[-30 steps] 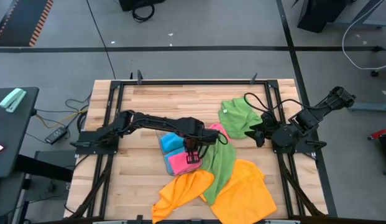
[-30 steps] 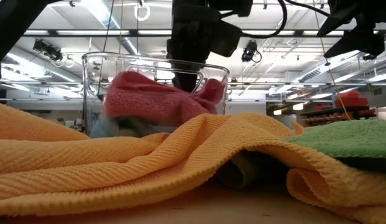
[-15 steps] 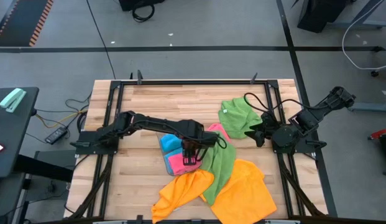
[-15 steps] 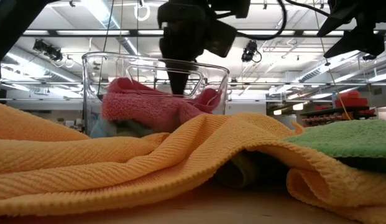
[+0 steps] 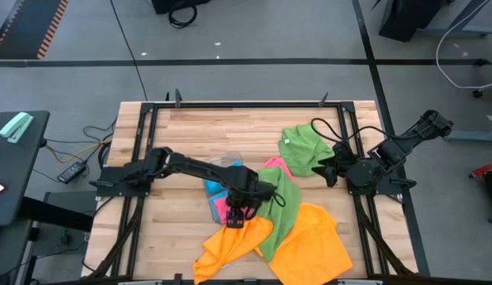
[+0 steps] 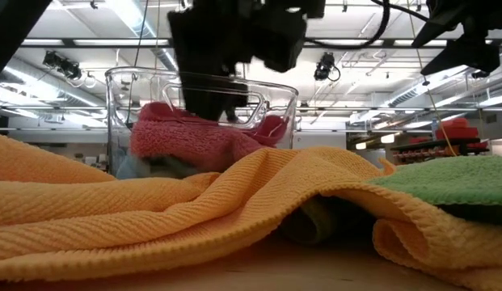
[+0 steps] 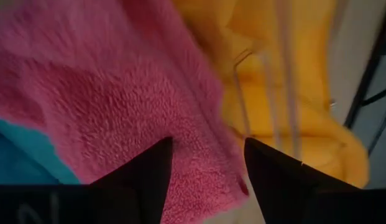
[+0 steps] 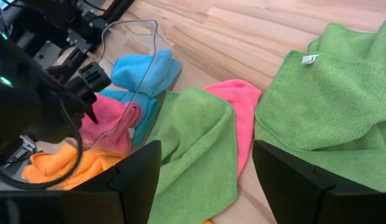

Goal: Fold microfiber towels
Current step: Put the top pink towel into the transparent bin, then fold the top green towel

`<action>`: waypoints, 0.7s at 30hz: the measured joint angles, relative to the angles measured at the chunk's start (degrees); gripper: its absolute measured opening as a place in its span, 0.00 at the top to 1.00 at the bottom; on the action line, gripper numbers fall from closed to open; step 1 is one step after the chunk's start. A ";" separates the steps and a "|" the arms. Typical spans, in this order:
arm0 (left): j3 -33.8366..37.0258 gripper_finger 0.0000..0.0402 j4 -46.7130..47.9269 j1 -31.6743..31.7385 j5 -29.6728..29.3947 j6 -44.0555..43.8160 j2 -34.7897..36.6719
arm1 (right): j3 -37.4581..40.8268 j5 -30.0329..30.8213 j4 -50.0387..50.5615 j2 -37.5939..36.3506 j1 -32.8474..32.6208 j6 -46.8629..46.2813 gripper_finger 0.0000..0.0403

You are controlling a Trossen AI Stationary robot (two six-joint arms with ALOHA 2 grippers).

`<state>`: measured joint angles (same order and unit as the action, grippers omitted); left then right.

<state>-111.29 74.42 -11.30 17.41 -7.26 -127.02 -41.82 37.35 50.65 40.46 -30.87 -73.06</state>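
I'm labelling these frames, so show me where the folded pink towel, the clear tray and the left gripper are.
folded pink towel [image 6: 186, 133], low view, its front face.
clear tray [image 6: 117, 105], low view, its left wall.
left gripper [image 5: 237, 219], high view, between its open fingertips, above the tray's near end.

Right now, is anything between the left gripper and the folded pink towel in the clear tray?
Nothing visible. The left gripper hangs open just above the folded pink towel in the clear plastic tray, with only air between its fingers and the cloth. The right gripper waits near the green towel.
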 joint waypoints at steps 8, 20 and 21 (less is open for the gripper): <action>0.71 0.55 5.97 -1.24 0.00 -2.78 0.00 | 0.00 0.58 0.00 0.00 0.02 0.82 0.35; -6.33 0.60 7.12 -1.18 -0.03 -7.58 0.00 | 0.00 0.77 0.00 0.00 0.02 0.81 0.35; -6.85 0.60 7.46 -1.17 -0.03 -7.68 0.00 | 0.00 0.74 0.00 0.00 0.00 0.81 0.35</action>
<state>-118.14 81.88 -12.47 17.39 -14.94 -127.02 -41.82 38.09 50.65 40.47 -30.87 -72.25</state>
